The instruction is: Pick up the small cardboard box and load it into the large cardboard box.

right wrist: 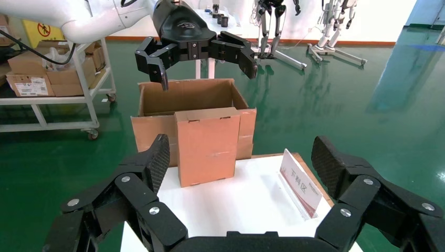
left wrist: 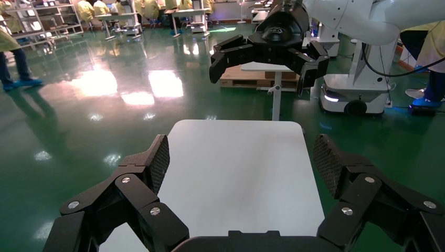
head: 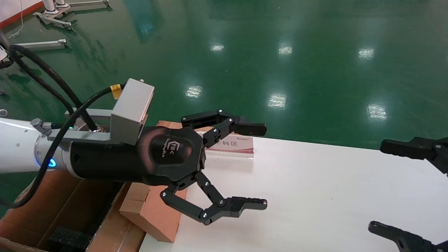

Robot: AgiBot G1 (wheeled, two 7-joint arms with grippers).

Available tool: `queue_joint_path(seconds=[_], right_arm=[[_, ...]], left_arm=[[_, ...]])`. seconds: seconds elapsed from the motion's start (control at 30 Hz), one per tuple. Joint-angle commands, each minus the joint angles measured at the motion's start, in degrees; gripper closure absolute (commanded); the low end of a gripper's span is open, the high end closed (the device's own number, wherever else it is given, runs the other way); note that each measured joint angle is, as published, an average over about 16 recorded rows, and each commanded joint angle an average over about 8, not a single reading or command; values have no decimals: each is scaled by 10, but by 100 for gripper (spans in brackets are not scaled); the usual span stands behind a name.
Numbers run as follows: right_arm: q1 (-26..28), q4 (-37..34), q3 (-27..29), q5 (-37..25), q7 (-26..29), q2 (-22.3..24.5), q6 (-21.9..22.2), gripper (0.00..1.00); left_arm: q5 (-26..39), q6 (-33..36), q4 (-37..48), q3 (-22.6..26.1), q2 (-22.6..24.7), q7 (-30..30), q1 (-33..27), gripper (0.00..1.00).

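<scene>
The small cardboard box (head: 154, 213) (right wrist: 206, 147), plain reddish-brown, stands upright at the left end of the white table (head: 315, 196). Right behind it, off the table's end, the large cardboard box (head: 52, 217) (right wrist: 157, 100) stands open with black foam at its bottom. My left gripper (head: 262, 166) (right wrist: 205, 73) hovers above the small box, open and empty, its fingers pointing across the table. In the left wrist view its fingertips (left wrist: 160, 152) frame only bare tabletop. My right gripper (head: 379, 185) (right wrist: 240, 157) waits open at the table's right end, facing the small box.
A clear stand with a red-and-white sign (head: 232, 145) (right wrist: 299, 181) sits at the table's far edge. Green floor surrounds the table. A shelf cart with cartons (right wrist: 52, 79) stands beyond the large box.
</scene>
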Motion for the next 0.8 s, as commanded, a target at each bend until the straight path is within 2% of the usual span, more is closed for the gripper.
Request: queue_joint_path(seconds=[0.03,0.53,0.8], right_arm=[[0,0,0,0,0,0,0,0],[0,0,0,0,0,0,0,0],[0,0,-1,0,0,0,0,0]], left_arm=[[0,0,0,0,0,0,0,0],[9,-3,-1,3,-4,-5,-2,0],[99,-11,-29,41,-28,-70,-48,0]])
